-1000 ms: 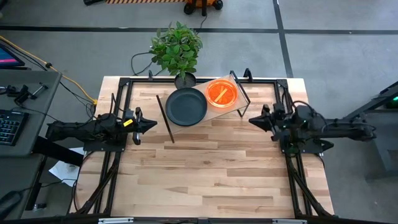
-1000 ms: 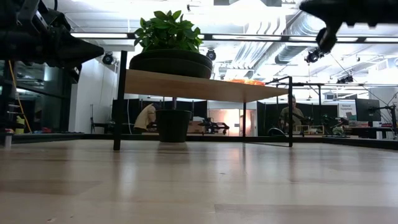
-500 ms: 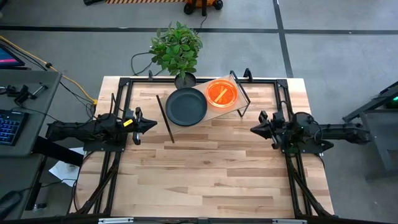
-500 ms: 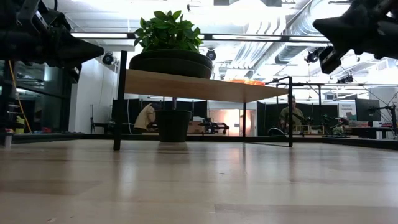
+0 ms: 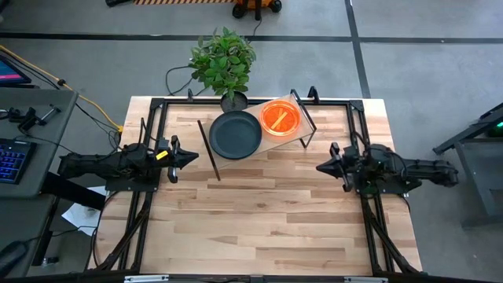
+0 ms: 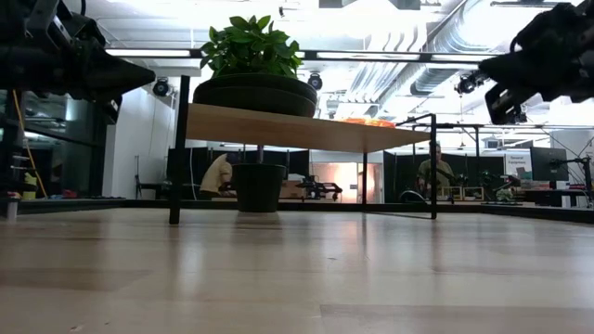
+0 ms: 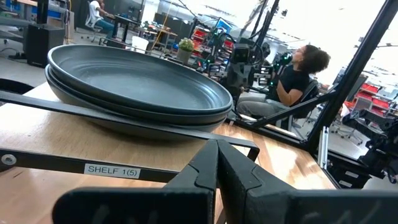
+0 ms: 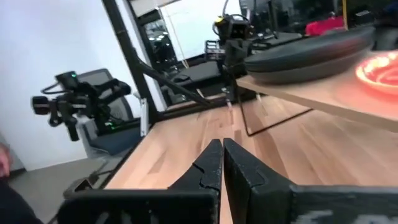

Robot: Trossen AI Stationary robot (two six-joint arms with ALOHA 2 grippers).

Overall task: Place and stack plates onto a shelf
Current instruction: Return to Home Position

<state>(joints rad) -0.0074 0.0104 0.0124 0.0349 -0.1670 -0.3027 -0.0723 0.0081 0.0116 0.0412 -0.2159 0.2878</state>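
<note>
**Plates are shelved: the remaining risk is a bump on the way out**

Nothing lies loose on your table (image 5: 259,220), so any trouble would have to come from the shelf (image 6: 306,128) near its far edge. The shelf stands on thin rod legs. I judge that a knock from an arm pulling back would shake it and slide what it carries.

The dark plates (image 5: 235,134) sit stacked on the shelf's left part, with the orange plates (image 5: 279,118) just beside them at the right end. The orange ones look likeliest to go first.

The right gripper (image 5: 319,166) hangs off that right end, apart from the shelf, with its fingers pressed together on nothing. The left gripper (image 5: 192,158) waits off the shelf's left end, likewise closed and empty, pointing at the dark stack.

Around you, the black frame (image 5: 181,101) rails the tabletop and could catch a low elbow. The potted plant (image 5: 223,59) stands behind the shelf, out of either arm's way. A seated person (image 7: 298,74) shows in the room beyond, well apart from the table.
</note>
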